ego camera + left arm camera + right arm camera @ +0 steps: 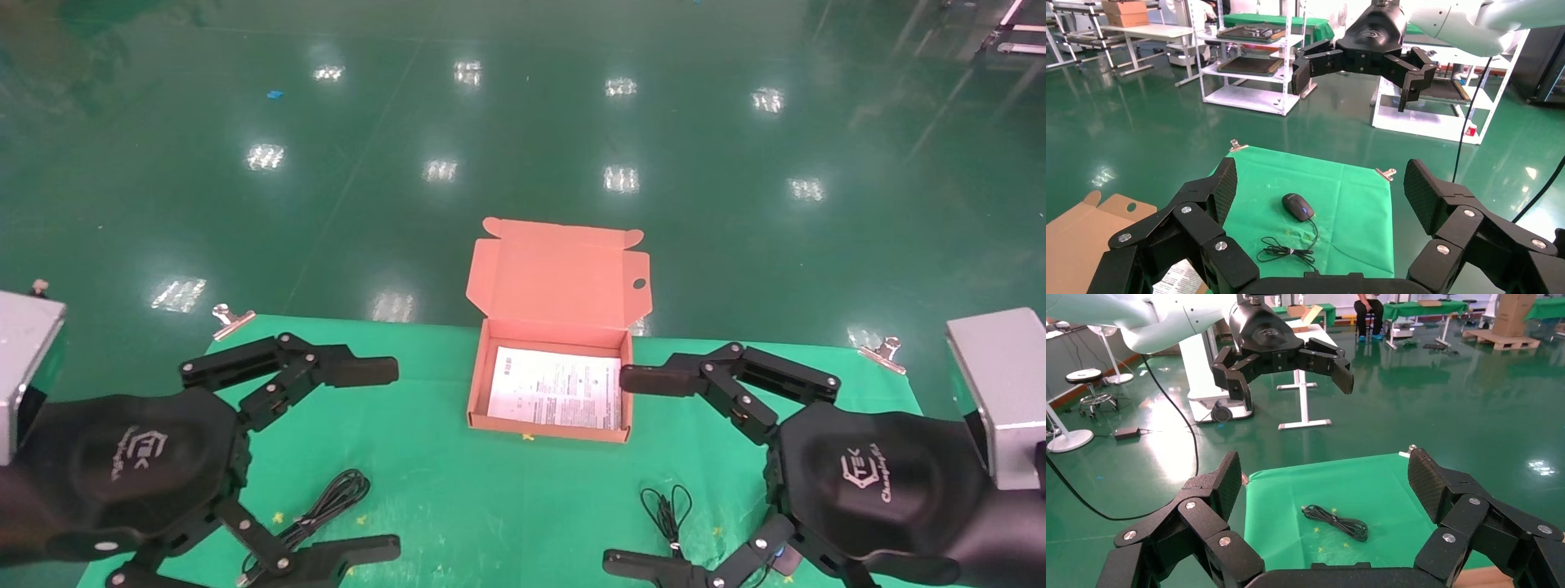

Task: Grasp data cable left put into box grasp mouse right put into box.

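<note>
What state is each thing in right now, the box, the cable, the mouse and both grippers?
box: lid open and upright, only a white printed sheet inside.
data cable: coiled in a narrow bundle, lying on the green cloth, not held.
mouse: resting on the cloth, cord loosely tangled beside it, not held.
left gripper: open, empty, above the cable.
right gripper: open, empty, above the mouse's side.
</note>
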